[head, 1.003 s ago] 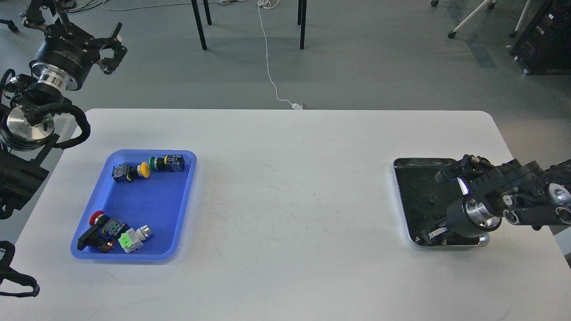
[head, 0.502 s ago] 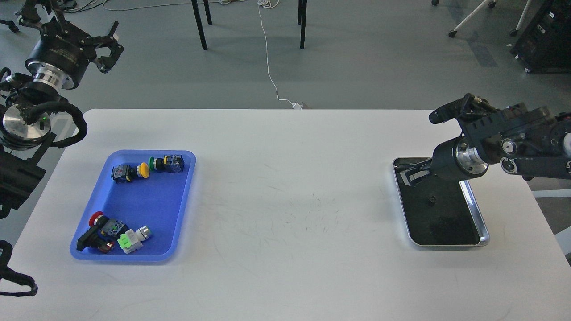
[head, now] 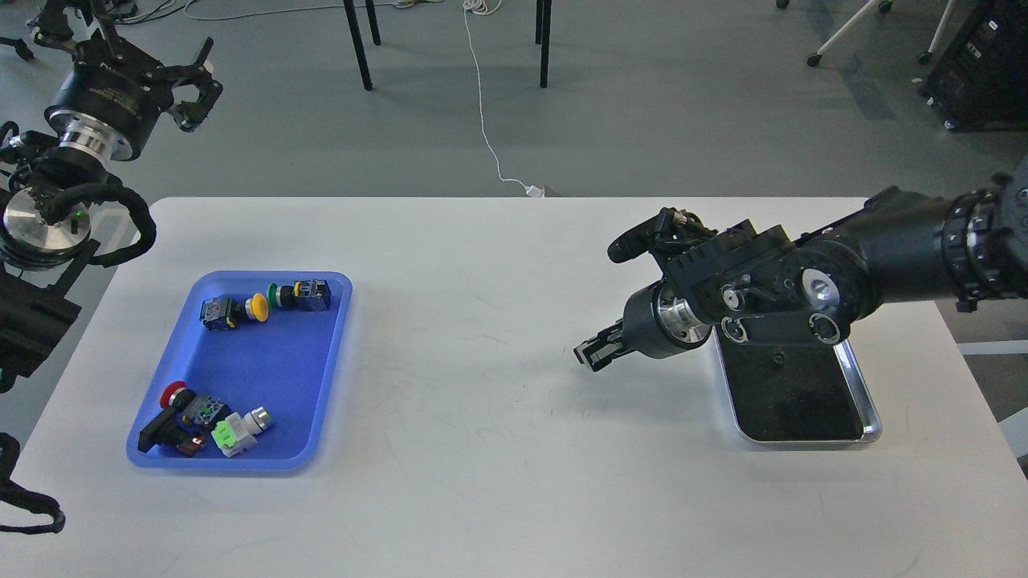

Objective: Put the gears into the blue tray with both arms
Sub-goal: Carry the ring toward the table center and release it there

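Observation:
The blue tray [head: 269,361] lies at the table's left and holds only coloured push-button switches. One gear [head: 777,360], a tiny black disc, rests in the silver metal tray [head: 863,401] at the right. My right gripper [head: 593,352] hangs above the bare table just left of that silver tray and points towards the blue tray. Its fingers are pressed close together, and anything between them is too small to make out. My left gripper [head: 197,92] is raised beyond the table's far left corner, well behind the blue tray, with its claw fingers spread open and nothing in them.
Several push-button switches [head: 257,305] lie along the blue tray's far and near ends. The white table [head: 482,449] spans the view. Behind it are chair legs and a white cable [head: 482,104] on the grey floor.
My right gripper rose out of the silver tray's near end, then swung left past the tray's rim over the table. My left arm barely moved.

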Robot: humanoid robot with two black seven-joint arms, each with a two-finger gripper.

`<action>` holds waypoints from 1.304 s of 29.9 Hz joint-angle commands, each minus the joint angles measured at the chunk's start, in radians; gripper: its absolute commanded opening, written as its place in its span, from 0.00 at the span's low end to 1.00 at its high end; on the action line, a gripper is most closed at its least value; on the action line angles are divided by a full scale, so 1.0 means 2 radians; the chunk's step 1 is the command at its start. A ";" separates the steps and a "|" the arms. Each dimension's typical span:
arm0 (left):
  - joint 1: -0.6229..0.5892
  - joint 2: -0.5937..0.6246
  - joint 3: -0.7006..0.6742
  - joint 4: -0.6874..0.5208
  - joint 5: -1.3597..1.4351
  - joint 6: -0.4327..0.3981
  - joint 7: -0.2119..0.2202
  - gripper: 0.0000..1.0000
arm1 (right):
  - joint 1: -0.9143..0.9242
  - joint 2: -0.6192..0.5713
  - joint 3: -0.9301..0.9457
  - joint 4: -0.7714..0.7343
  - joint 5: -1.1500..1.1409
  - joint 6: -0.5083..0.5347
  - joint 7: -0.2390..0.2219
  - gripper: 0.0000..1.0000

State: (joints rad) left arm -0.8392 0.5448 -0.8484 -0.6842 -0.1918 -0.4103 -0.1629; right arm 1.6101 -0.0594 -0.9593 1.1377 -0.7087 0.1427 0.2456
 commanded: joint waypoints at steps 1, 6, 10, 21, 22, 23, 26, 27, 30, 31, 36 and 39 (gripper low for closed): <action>0.002 0.006 0.000 0.001 0.001 -0.007 0.000 0.98 | -0.025 0.030 0.000 -0.030 0.002 0.000 0.000 0.18; 0.002 0.008 0.000 0.004 0.001 -0.008 0.000 0.98 | -0.043 0.030 0.000 -0.051 0.002 0.000 0.000 0.18; 0.003 0.010 0.000 0.004 0.001 -0.008 0.000 0.98 | -0.047 0.030 -0.001 -0.052 0.002 0.000 0.000 0.18; 0.005 0.013 -0.001 0.004 0.000 -0.007 0.000 0.98 | -0.054 0.030 0.004 -0.064 0.008 -0.015 0.000 0.52; 0.005 0.014 -0.001 0.004 0.000 -0.007 0.000 0.98 | -0.054 0.030 0.004 -0.066 0.010 -0.019 0.000 0.53; 0.005 0.014 -0.001 0.003 0.000 -0.007 0.000 0.98 | -0.054 0.030 0.005 -0.068 0.011 -0.021 0.000 0.55; 0.005 0.014 0.000 0.003 0.000 -0.007 0.000 0.98 | -0.052 0.030 0.008 -0.070 0.012 -0.023 0.000 0.58; 0.005 0.014 0.000 0.003 0.000 -0.007 0.000 0.98 | -0.051 0.030 0.010 -0.070 0.012 -0.023 0.000 0.60; 0.004 0.014 0.000 0.002 0.001 -0.004 0.002 0.98 | -0.046 0.030 0.025 -0.070 0.013 -0.023 0.000 0.64; 0.002 0.014 0.000 0.002 0.001 -0.004 0.002 0.98 | -0.044 0.024 0.037 -0.070 0.013 -0.023 0.000 0.66; -0.005 0.013 0.005 -0.004 0.018 -0.006 0.008 0.98 | -0.033 -0.078 0.157 -0.076 0.031 -0.022 -0.002 0.84; -0.032 0.008 0.025 -0.008 0.072 -0.005 0.008 0.98 | -0.040 -0.152 0.231 -0.076 0.054 -0.018 -0.003 0.92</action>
State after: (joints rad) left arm -0.8570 0.5693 -0.8328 -0.6915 -0.1391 -0.4207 -0.1480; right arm 1.5417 -0.2287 -0.6331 0.9849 -0.6409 0.0992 0.2407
